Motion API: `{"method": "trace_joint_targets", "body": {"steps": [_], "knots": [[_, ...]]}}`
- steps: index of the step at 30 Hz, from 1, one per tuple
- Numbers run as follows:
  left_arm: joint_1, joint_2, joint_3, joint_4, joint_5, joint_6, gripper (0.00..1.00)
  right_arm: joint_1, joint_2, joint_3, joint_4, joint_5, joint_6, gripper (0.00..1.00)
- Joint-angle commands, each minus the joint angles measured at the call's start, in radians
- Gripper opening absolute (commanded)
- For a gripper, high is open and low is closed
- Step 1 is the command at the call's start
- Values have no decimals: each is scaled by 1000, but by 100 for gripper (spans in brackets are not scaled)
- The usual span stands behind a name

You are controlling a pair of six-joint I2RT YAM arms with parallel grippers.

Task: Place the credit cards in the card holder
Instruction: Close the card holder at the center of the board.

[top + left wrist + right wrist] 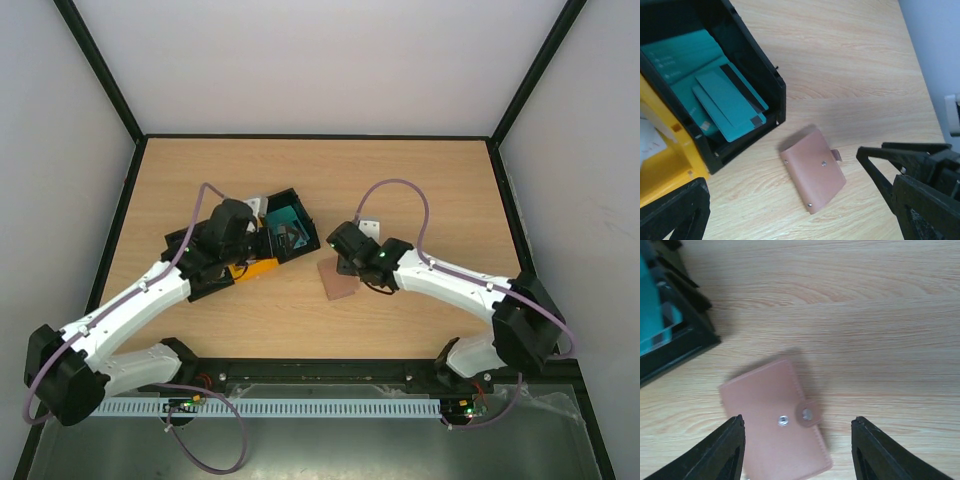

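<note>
The card holder [338,280] is a flat brown pouch with a snap tab, and it lies shut on the wooden table. My right gripper [798,419] hangs open just above it, one finger on each side of its snap end [775,415]. Teal credit cards [727,97] lie loose in the black tray [771,75]. A pale card with red marks [649,142] rests in the yellow tray [667,167]. My left gripper [781,169] is wide open with nothing in it. It hovers by the trays, left of the card holder [812,170].
The black tray [290,225] and yellow tray [255,268] sit side by side, left of centre, under my left arm. A small white piece [369,228] is fixed on the back of my right gripper's wrist. Black frame rails edge the table.
</note>
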Motion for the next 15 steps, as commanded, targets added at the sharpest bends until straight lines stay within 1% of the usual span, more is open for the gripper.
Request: {"method": "trace_joint_targets", "body": {"steps": [1,4,8,12,15], "knots": [[-2,-27,-112,197,107,-105,100,-42,23,-20,-4,-27,-121,56],[-48,-33,-241,351,113,-204,96,-50,70,1,-5,-47,-177,55],[-138,-13,-347,494,45,-314,90,-53,124,10,-11,-39,-202,54],[-200,44,-381,574,4,-381,88,-54,137,-1,-13,2,-192,49],[-227,112,-385,632,-2,-406,86,-55,121,-17,12,16,-202,48]]}}
